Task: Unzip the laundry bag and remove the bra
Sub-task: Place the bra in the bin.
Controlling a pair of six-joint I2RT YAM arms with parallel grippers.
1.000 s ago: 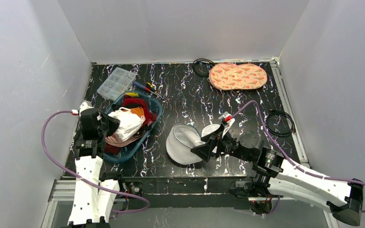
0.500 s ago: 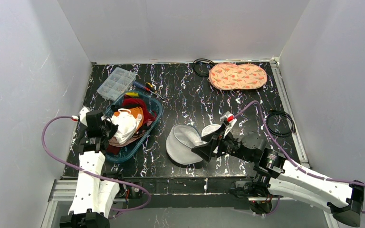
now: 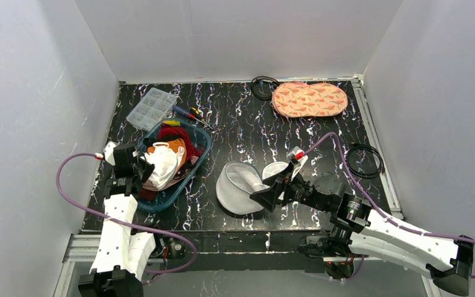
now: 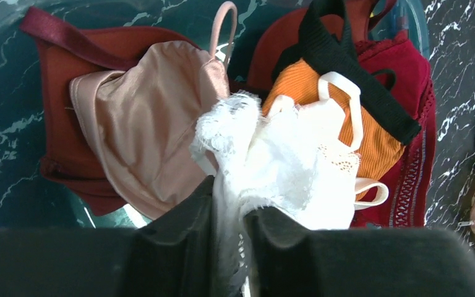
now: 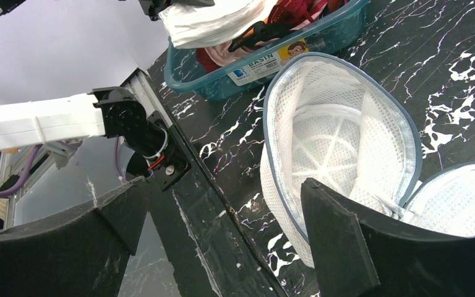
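Left gripper (image 4: 229, 213): clamped on the white lace bra (image 4: 284, 161), fabric pinched right between the fingers.
What moved: over the last second my left arm pulled back toward its base and dropped, so the bra went from a bundle held above the pile to draping onto it.
Blue basin (image 5: 272, 62): the bra hangs over the beige, maroon and orange bras already inside.
Laundry bag (image 3: 238, 185): mid-table, near the front edge, unzipped with its lid flap (image 3: 276, 169) thrown open to the right. It looks empty from the right wrist.
Right gripper (image 5: 222, 185): jaws spread wide and holding nothing, parked at the bag's rim. It's barely budged.
My read: the bra's still over the basin, so it's already out of the bag.
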